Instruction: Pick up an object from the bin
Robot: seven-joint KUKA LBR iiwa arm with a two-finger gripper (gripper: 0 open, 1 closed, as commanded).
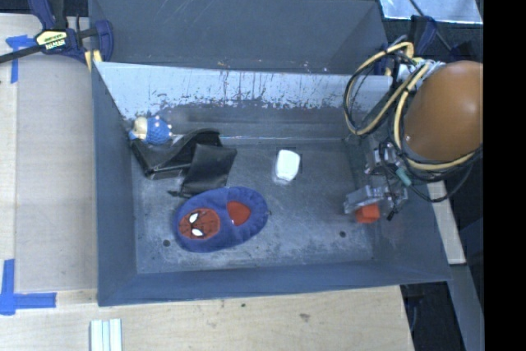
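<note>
The grey metal bin (246,275) has a scuffed floor with few things on it. At its right side the hand (371,205) sits low, a small red thing (368,214) right at its tip (spread or pinching, I cannot tell). A white block (287,165) lies mid-floor, and a blue Spider-Man slipper (222,219) lies at the near left.

The bin (246,29) is grey. At 7 o'clock a blue slipper (222,219) bears a red, white-eyed mask; at centre, a white block (287,165); at 9 o'clock a black sheet (197,162); at 4 o'clock a red piece (367,214).
</note>
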